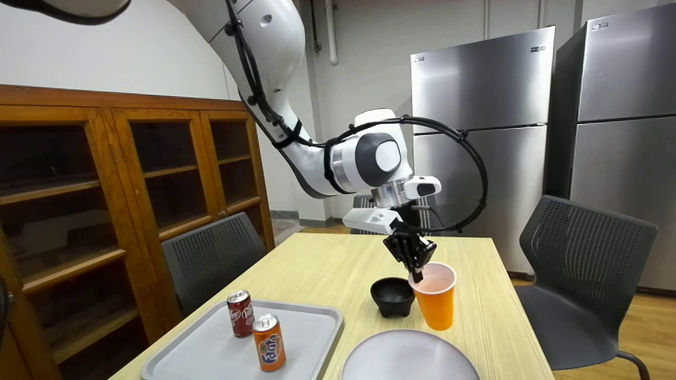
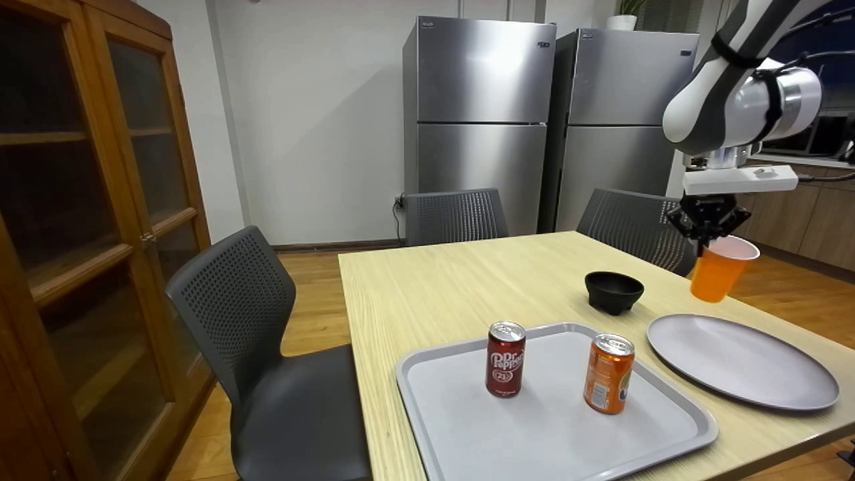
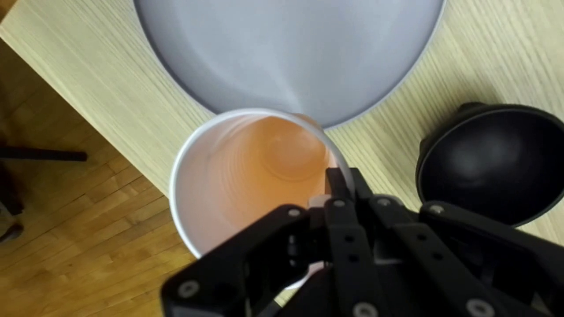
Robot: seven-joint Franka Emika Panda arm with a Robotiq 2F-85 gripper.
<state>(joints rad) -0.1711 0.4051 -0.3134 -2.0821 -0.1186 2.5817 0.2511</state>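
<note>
My gripper [image 1: 416, 273] is shut on the rim of an orange cup [image 1: 437, 307], one finger inside the wall and one outside. The gripper [image 2: 703, 244] and the tilted cup [image 2: 716, 277] also show in an exterior view, with the cup held above the table. In the wrist view the gripper [image 3: 346, 182] pinches the right side of the rim, and I look into the pale inside of the cup [image 3: 229, 176], which appears empty. A small black bowl [image 1: 393, 296] stands beside the cup; it also shows in the wrist view [image 3: 493, 163]. A round grey plate [image 3: 286, 53] lies close by.
A grey tray [image 2: 454, 427] on the wooden table [image 2: 427, 294] carries a Dr Pepper can [image 2: 505, 361] and an orange Fanta can [image 2: 609, 374], both upright. Dark chairs [image 1: 575, 285] stand around the table. A wooden cabinet [image 1: 105, 227] and steel fridges [image 1: 480, 89] stand behind.
</note>
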